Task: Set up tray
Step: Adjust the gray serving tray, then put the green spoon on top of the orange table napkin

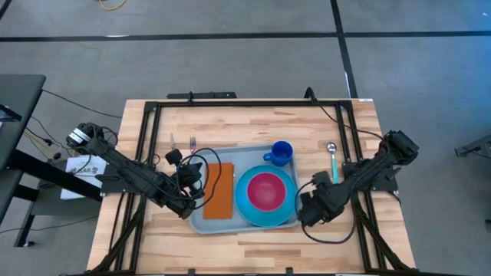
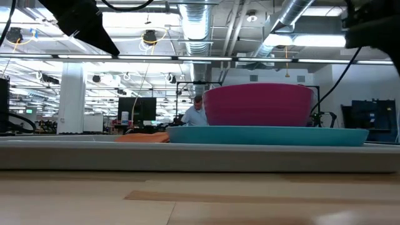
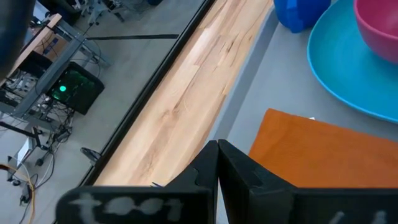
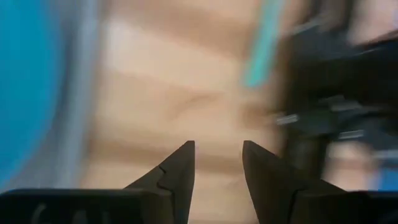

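We log the tray [image 1: 201,224] flat on the bench [image 1: 253,123]: left gripper [image 1: 186,208] at its left rim, fingers closed; right gripper [image 1: 305,214] beside its right rim, fingers parted, empty.

Lighting: even, bright, from overhead; ceiling strip lights [image 2: 187,57] glare in the low view. Shadows: faint, soft beneath both arms on the wooden table [image 1: 253,123]. Focus: high view sharp; low view softens the nearest tabletop. Blur: right wrist view heavily smeared, only the dark fingers [image 4: 174,171] crisp. Left wrist view clear.
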